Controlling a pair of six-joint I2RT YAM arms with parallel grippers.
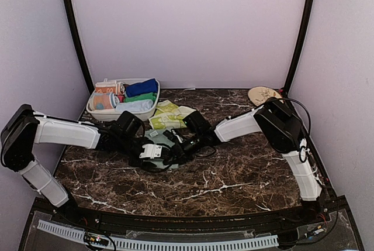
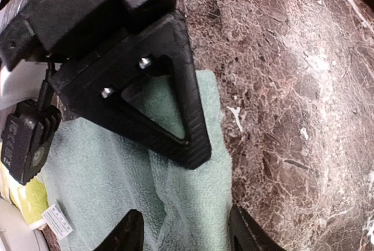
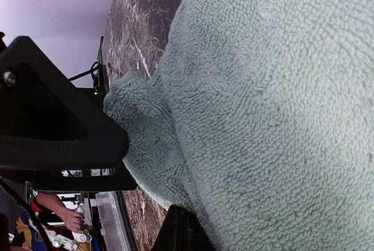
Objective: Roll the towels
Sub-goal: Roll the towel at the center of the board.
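**A:** How's the rolling coming along?

**B:** Barely getting going, I'd say. The left gripper (image 2: 186, 236) is sitting spread over the mint towel (image 2: 99, 175). The right gripper (image 2: 196, 156), jaws pressed together, is poking a fold just ahead of it. No roll is forming. The yellow-green towel (image 1: 166, 116) is lying flat beyond both.

**A:** Anything hidden?

**B:** Can't tell if the right one's pinching cloth. From overhead the towel's mostly getting covered.

Mint towel (image 1: 153, 136): frame centre in the top view, mostly hidden beneath the left arm (image 1: 67, 133) and right arm (image 1: 236, 127); cut off by the bottom edge in the left wrist view. Plate (image 1: 261, 93), upper right: near rim hidden behind the right arm, pattern too small to tell.
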